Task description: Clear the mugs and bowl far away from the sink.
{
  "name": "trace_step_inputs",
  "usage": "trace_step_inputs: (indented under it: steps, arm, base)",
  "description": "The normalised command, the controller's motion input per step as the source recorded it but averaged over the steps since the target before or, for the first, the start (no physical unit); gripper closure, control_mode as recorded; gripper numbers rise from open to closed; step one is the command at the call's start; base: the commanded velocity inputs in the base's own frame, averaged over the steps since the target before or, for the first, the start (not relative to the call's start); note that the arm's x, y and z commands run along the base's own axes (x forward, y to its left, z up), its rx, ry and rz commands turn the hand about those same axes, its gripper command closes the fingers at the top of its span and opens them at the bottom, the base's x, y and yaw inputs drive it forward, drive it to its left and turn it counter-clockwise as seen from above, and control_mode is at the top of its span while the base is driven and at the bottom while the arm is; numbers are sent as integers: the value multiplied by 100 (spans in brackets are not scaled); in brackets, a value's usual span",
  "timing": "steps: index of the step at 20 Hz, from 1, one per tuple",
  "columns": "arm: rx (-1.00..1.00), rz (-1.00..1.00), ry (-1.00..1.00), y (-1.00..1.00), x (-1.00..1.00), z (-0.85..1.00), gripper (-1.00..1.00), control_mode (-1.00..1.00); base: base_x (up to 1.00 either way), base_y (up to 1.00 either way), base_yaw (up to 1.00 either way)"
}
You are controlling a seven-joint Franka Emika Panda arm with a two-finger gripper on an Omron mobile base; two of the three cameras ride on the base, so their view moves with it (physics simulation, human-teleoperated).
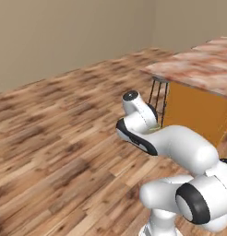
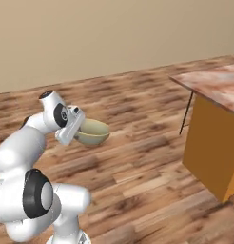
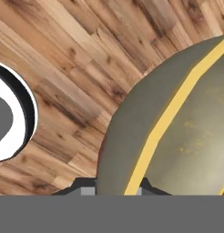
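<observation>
The olive-tan bowl hangs tilted above the wooden floor, just right of the white hand in the right base view. My gripper is shut on the bowl's near rim. In the hand view the bowl fills the right half, its yellow rim band running down between the two dark fingertips, where my gripper clamps it. The mugs and the sink are out of view.
A counter with a reddish marble top and orange side panel stands to the right, also the counter at upper right. Thin dark metal legs stand beside it. Wooden floor stretches to a beige wall.
</observation>
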Motion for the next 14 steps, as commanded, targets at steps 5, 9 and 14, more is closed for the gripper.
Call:
trace_step_inputs:
  steps: [5,9,14]
  arm:
    - [0,0,0,0,0,0,100,100]
    - [0,0,0,0,0,0,100,100]
    - [0,0,0,0,0,0,100,100]
  base:
    - [-28,-100,-52]
    - [0,-100,-43]
    - [7,-100,-28]
